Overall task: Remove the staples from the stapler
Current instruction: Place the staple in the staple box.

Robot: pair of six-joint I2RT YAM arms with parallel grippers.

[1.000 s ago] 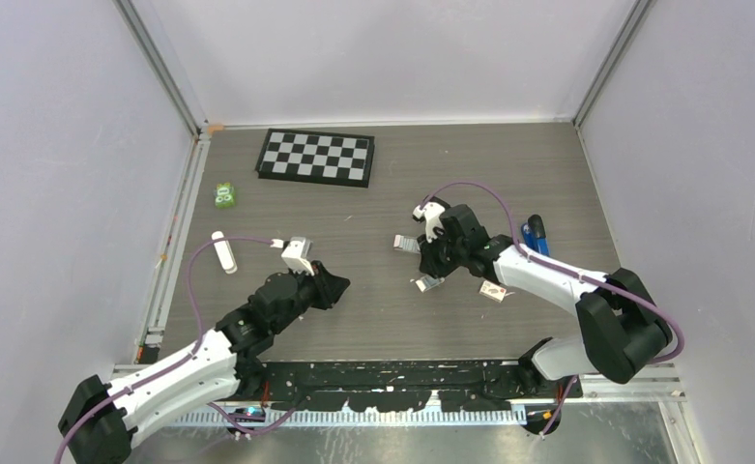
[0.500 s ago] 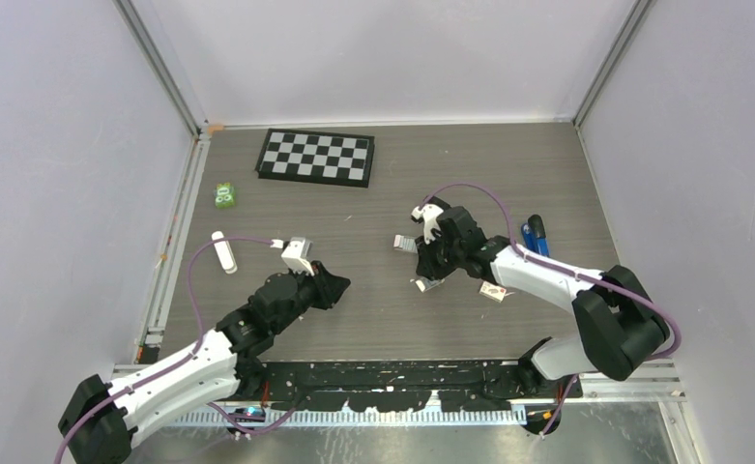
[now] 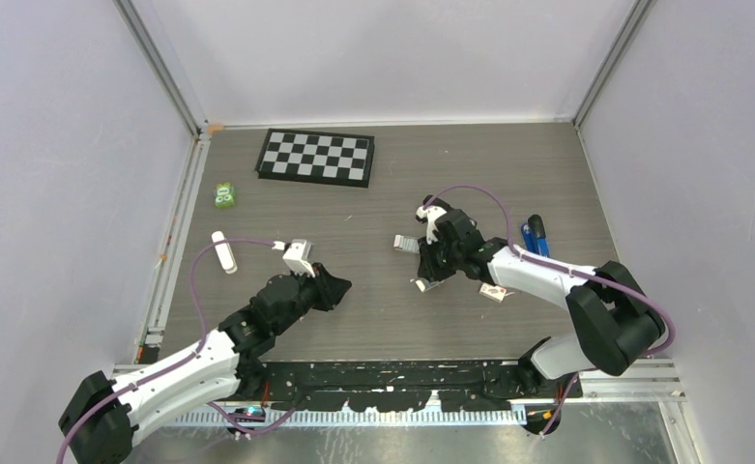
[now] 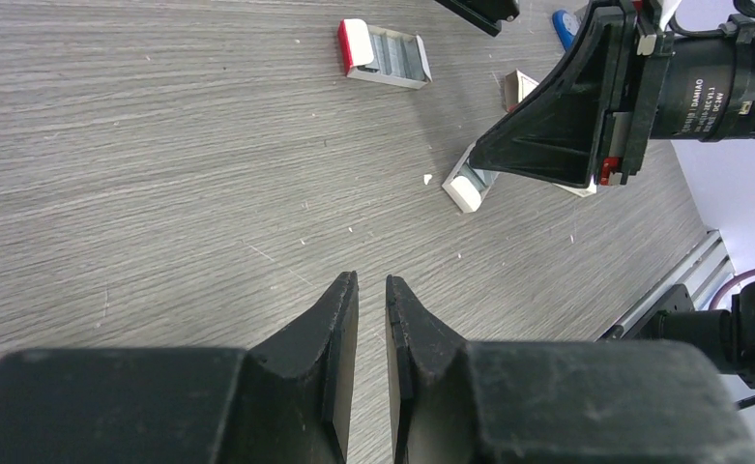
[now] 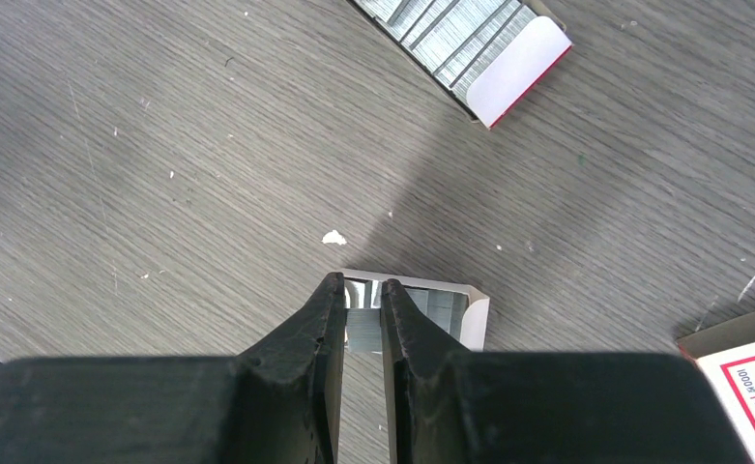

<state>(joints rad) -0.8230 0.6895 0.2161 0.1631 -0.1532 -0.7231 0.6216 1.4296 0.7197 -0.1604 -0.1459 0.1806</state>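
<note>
1. The right gripper (image 3: 429,276) (image 5: 362,282) is reaching down towards the middle of the table (image 3: 373,319), with its fingers nearly pressed together. In the right wrist view they appear to be pinching a grey staple strip (image 5: 364,329) in the narrow gap.
2. That gripper is hanging directly over a small white tray (image 3: 423,284) (image 5: 441,307) (image 4: 468,186), which is holding more grey staples. Whether the fingertips are touching the tray cannot be told.
3. The left gripper (image 3: 340,283) (image 4: 370,282) is hovering well above bare table, left of the tray and well apart from it. Its fingers are sitting close together with only a slim gap and nothing between them.
4. The stapler (image 3: 537,232), a blue and black item, is lying near the right edge of the table, beside the right forearm. Neither gripper is touching it.
5. A red-ended staple box (image 3: 407,244) (image 4: 385,60) (image 5: 470,48) is lying open just beyond the tray, showing rows of staples.
6. A printed carton (image 3: 494,291) (image 5: 752,377) is lying just right of the tray, under the right arm.
7. A checkerboard (image 3: 316,157) is lying flat at the far side of the table.
8. A green object (image 3: 224,195) and a white stick (image 3: 223,252) are lying near the left edge, apart from each other and from both arms.
</note>
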